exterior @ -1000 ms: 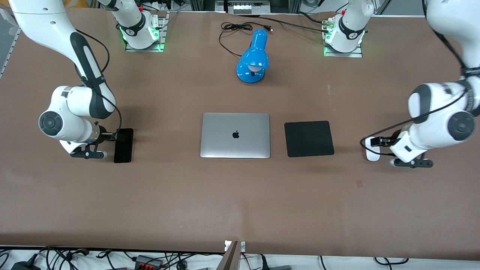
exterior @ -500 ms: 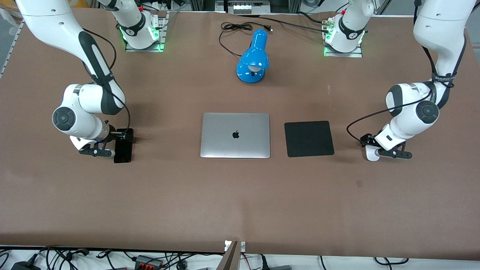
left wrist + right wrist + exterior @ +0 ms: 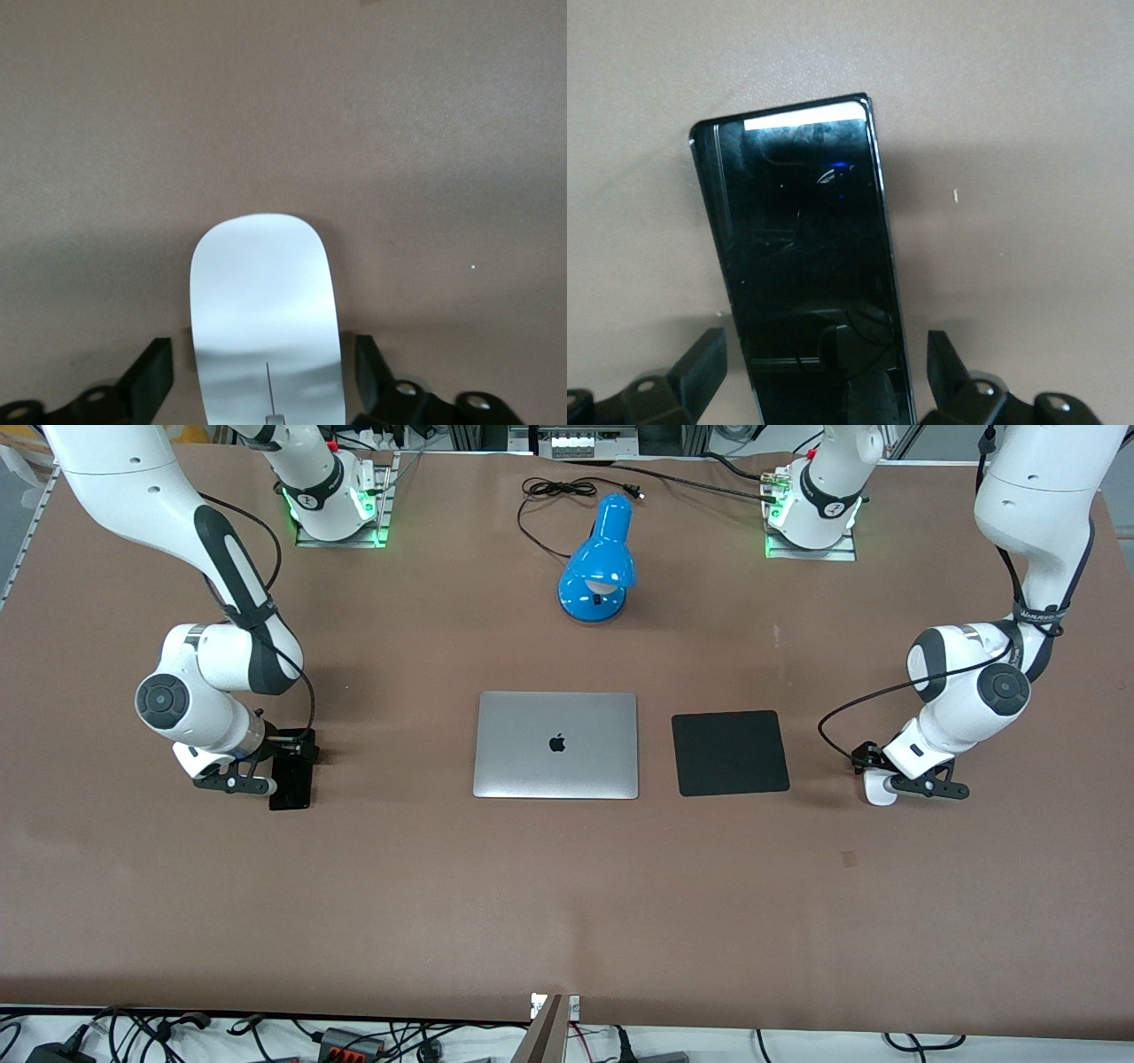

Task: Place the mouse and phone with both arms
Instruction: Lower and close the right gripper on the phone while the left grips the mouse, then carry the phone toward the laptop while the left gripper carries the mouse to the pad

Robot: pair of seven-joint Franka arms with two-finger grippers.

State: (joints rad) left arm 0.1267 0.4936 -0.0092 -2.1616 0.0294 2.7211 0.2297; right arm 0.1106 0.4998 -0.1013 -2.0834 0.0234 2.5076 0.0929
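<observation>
The white mouse (image 3: 880, 791) lies on the brown table at the left arm's end, beside the black mouse pad (image 3: 729, 752). My left gripper (image 3: 873, 768) is low over it and open. In the left wrist view the mouse (image 3: 264, 292) sits between the fingers (image 3: 152, 374) with a gap on each side. The black phone (image 3: 291, 786) lies flat at the right arm's end. My right gripper (image 3: 292, 749) is low over its farther end and open. In the right wrist view the phone (image 3: 802, 248) lies between the spread fingers (image 3: 702, 361), untouched.
A shut silver laptop (image 3: 556, 744) lies mid-table between the phone and the mouse pad. A blue desk lamp (image 3: 599, 560) with a black cable (image 3: 558, 489) stands farther from the front camera, between the arm bases.
Both arms have swung in and lowered their wrists over the phone and the mouse. The phone and the mouse have not moved.
</observation>
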